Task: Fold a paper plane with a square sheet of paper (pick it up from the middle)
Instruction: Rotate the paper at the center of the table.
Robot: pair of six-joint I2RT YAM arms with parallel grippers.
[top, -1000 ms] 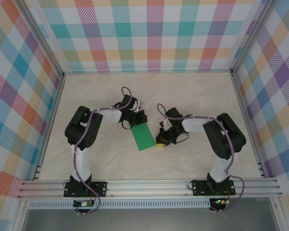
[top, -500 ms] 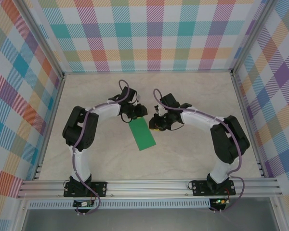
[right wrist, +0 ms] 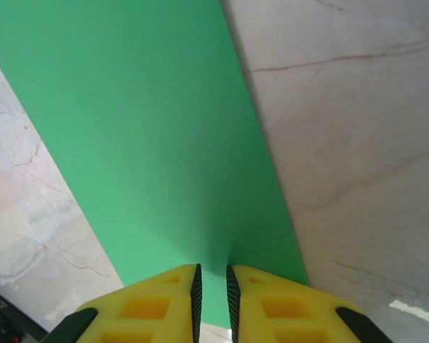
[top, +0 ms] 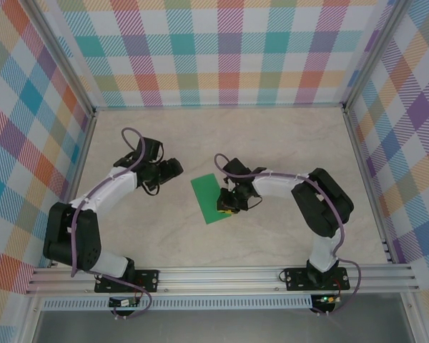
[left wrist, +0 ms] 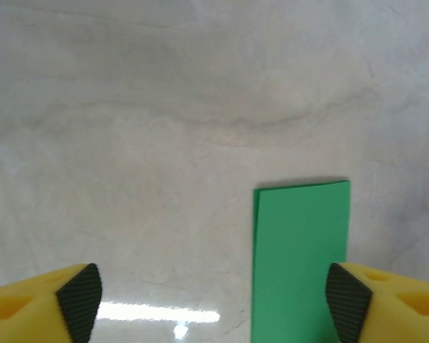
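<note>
The square sheet of paper (top: 209, 199) is bright green and lies flat on the table as a narrow folded rectangle, at the centre of the top view. My left gripper (top: 176, 168) hangs to its left, clear of it, with jaws wide open and nothing between them. In the left wrist view the paper (left wrist: 300, 257) lies ahead beside the right finger, to the right of my open left gripper (left wrist: 213, 296). My right gripper (top: 226, 206) sits over the paper's near right part. Its yellow fingers (right wrist: 157, 304) stand barely parted above the green paper (right wrist: 150, 143), and my right gripper (right wrist: 212, 286) pinches nothing.
The marble-patterned table (top: 286, 143) is ringed by aluminium rails (top: 222, 275) and checked cloth walls (top: 222, 57). Both arm bases sit at the near edge.
My left gripper opened, let go of the paper and swung back to the left. The paper settled flat. My right gripper moved sideways over the paper's near right part and parted slightly.
</note>
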